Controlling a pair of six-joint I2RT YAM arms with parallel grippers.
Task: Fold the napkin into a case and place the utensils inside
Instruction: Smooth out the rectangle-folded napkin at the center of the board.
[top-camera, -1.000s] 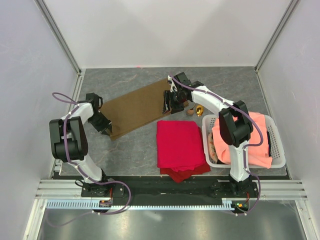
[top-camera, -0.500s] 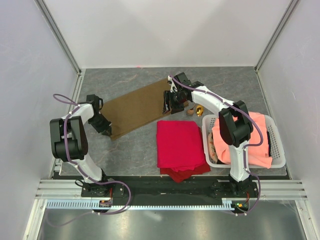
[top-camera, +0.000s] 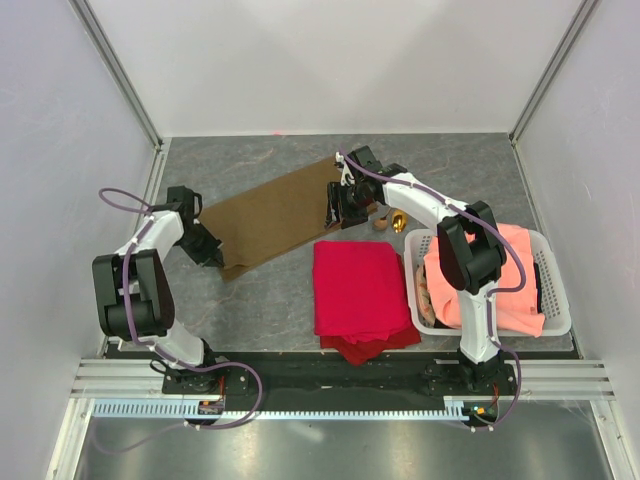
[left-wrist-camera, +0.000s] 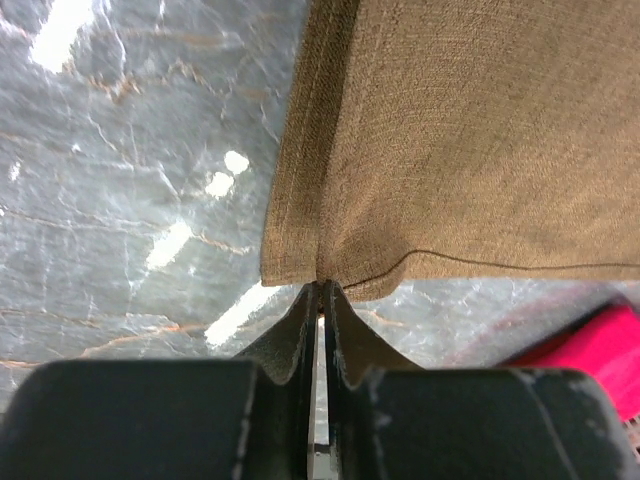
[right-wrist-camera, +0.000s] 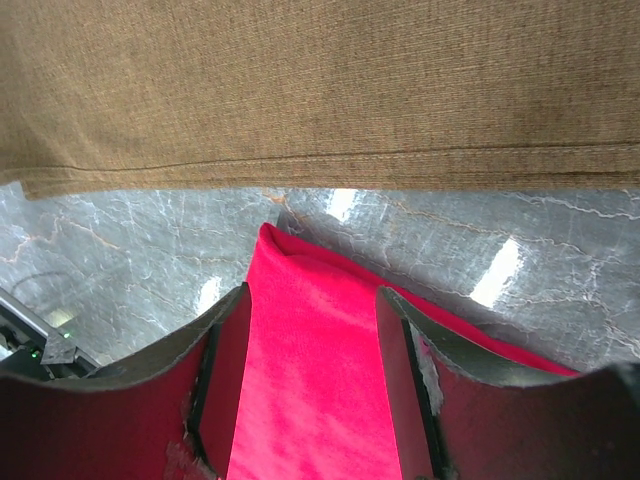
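Top external view shows the napkin lying flat on the table as a long strip. Its long axis runs on a diagonal from the lower left toward the upper centre of the frame. The left gripper is at the lower-left corner of this strip and the right gripper is at the opposite end, so each arm has one end of the same near long edge. In the left wrist view the two fingers are pressed almost together, and the hem of the corner puckers just at their tips, so I judge that this gripper is pinching the napkin. In the right wrist view the fingers stand wide apart with nothing between them. The red cloth lies below them, and the hem of the napkin crosses the upper part of the frame, ahead of the fingertips and not touching them. For me the fold depends on this gap: the right gripper must first go forward to the hem and close, and then both ends can be carried across the short axis. The utensils lie just right of the right gripper, outside the napkin.
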